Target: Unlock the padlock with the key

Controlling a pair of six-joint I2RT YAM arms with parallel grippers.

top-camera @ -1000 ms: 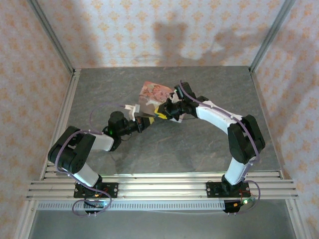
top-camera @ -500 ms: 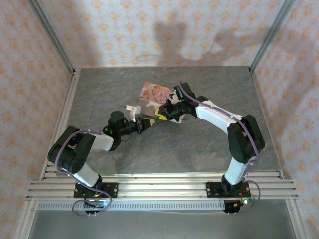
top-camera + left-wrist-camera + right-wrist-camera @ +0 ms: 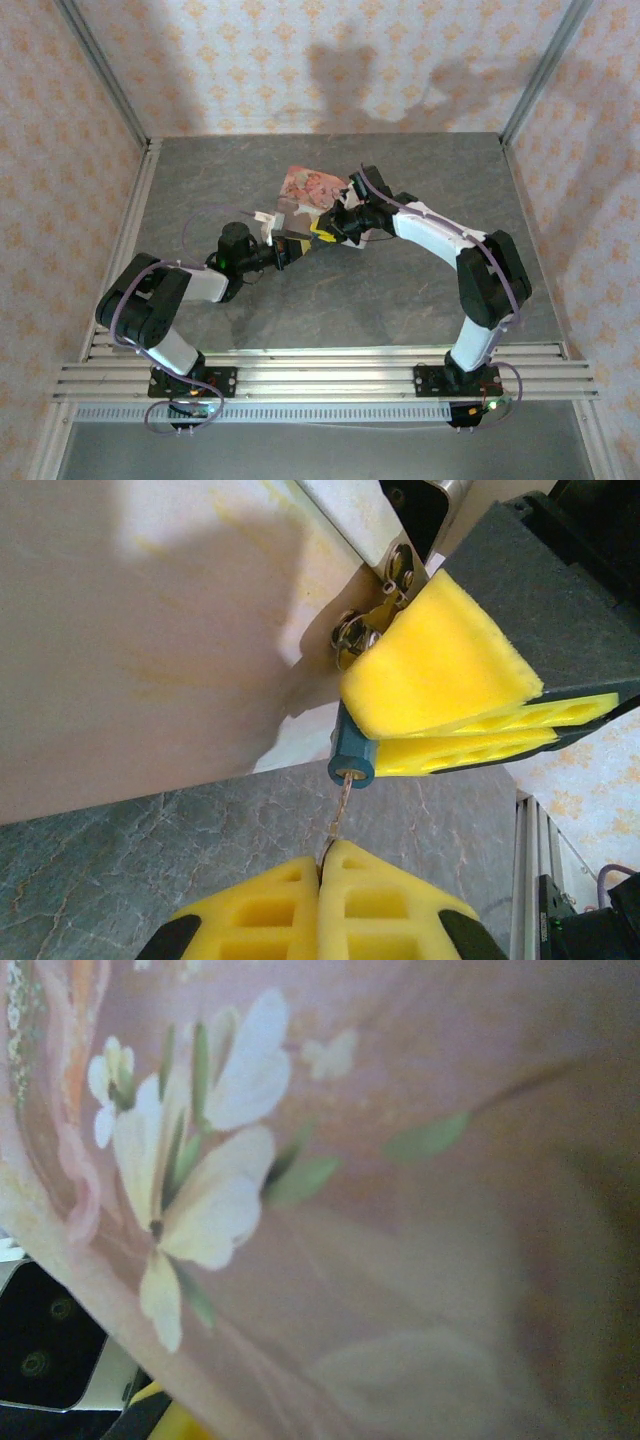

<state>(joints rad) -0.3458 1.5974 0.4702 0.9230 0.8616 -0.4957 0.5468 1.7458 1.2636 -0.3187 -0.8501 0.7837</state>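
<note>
The small blue padlock (image 3: 352,761) hangs from the brass-coloured hasp (image 3: 365,630) of the pink illustrated box (image 3: 308,183). My right gripper (image 3: 365,735) reaches in from the right, and its yellow fingers (image 3: 440,680) are shut on the padlock's body. The thin pale gold key (image 3: 340,815) sticks up from my left gripper (image 3: 322,865), shut on its head. The key's tip sits in the keyhole at the padlock's lower end. From above, the left gripper (image 3: 297,243) and right gripper (image 3: 325,228) meet just in front of the box. The box's flowered side (image 3: 400,1210) is very close in the right wrist view.
The grey stone-patterned table (image 3: 400,290) has a metal rail along its left edge (image 3: 135,215) and papered walls on three sides. The box's pale face (image 3: 150,630) stands right behind the padlock.
The left wrist has shifted very slightly near the box. Both grips look the same as before.
</note>
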